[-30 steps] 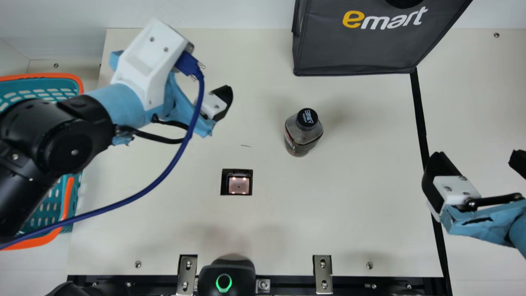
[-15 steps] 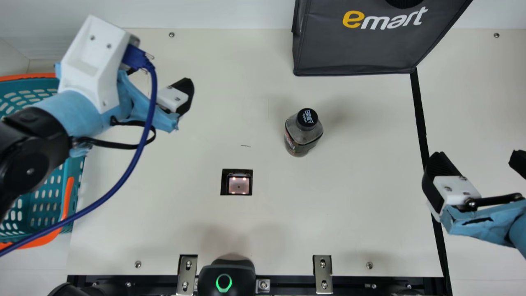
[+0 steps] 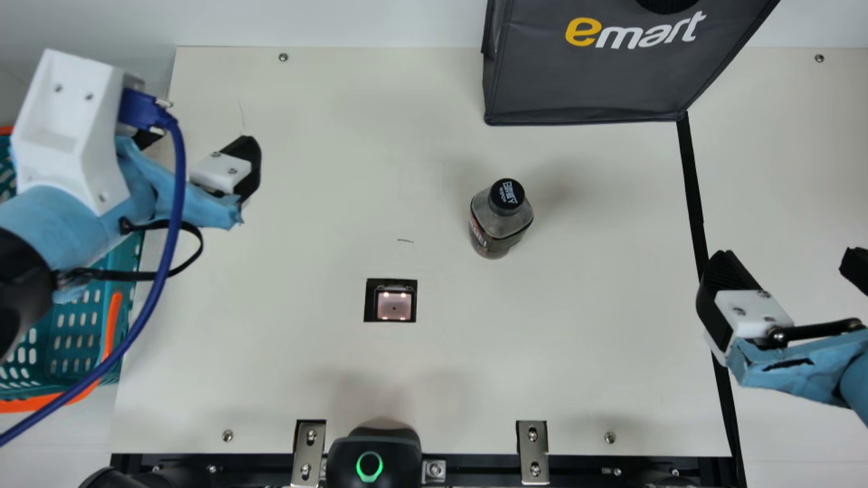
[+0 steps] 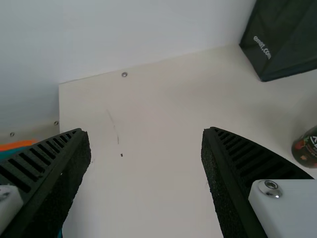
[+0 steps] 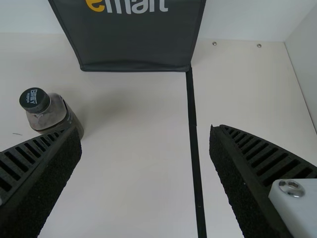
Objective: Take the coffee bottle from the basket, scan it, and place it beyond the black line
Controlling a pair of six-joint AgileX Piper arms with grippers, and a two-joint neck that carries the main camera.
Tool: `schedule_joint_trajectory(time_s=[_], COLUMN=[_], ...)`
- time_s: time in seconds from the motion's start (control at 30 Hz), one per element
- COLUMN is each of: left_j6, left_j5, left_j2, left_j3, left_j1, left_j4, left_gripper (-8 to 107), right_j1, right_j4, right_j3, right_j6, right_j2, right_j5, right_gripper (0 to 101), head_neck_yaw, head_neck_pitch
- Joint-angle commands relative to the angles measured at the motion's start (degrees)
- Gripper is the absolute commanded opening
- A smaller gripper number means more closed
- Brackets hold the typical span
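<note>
Left fingers (image 4: 146,133) have swung away toward 9 o'clock, over to the side of the basket (image 3: 20,406); the bottle (image 3: 498,220) and the right fingers (image 3: 786,261) have stayed put. Both pairs are wide apart with nothing between them.

The step in hand looks to be the right arm's: fetch the bottle and carry it over the line (image 3: 692,183). Best come in level toward 9 o'clock, fingers spread, and close square on the body below the cap, gently, since a nudge on one side could tip it. Lift before crossing, keep it away from the bag (image 3: 597,74) at its 1 o'clock, and let go only once it stands firm.

The bottle stands upright on the desk (image 3: 576,373), short of the line: well off at 9 o'clock from the right fingers, between 3 and 4 from the left. The scanner (image 3: 394,306) lies at its 8.
</note>
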Motion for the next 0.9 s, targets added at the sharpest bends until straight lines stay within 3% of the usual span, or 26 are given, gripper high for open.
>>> schedule_joint_trajectory(time_s=[0.0, 0.53, 0.87], left_j6=[-0.69, 6.3, 16.38], left_j5=[0.48, 1.88, 1.5], left_j2=[-0.95, -6.15, -10.36], left_j3=[0.61, 3.1, 4.08], left_j1=[0.71, 11.03, 21.66], left_j4=[0.21, -6.55, -14.98], left_gripper=[90, 90, 90], right_j1=[0.0, 0.0, 0.0], right_j4=[0.0, 0.0, 0.0], right_j3=[0.0, 0.0, 0.0], right_j6=[0.0, 0.0, 0.0], right_j2=[0.0, 0.0, 0.0], right_j5=[0.0, 0.0, 0.0], right_gripper=[91, 91, 91], head_neck_yaw=[0.09, 0.09, 0.09], head_neck_pitch=[-1.48, -1.48, -1.48])
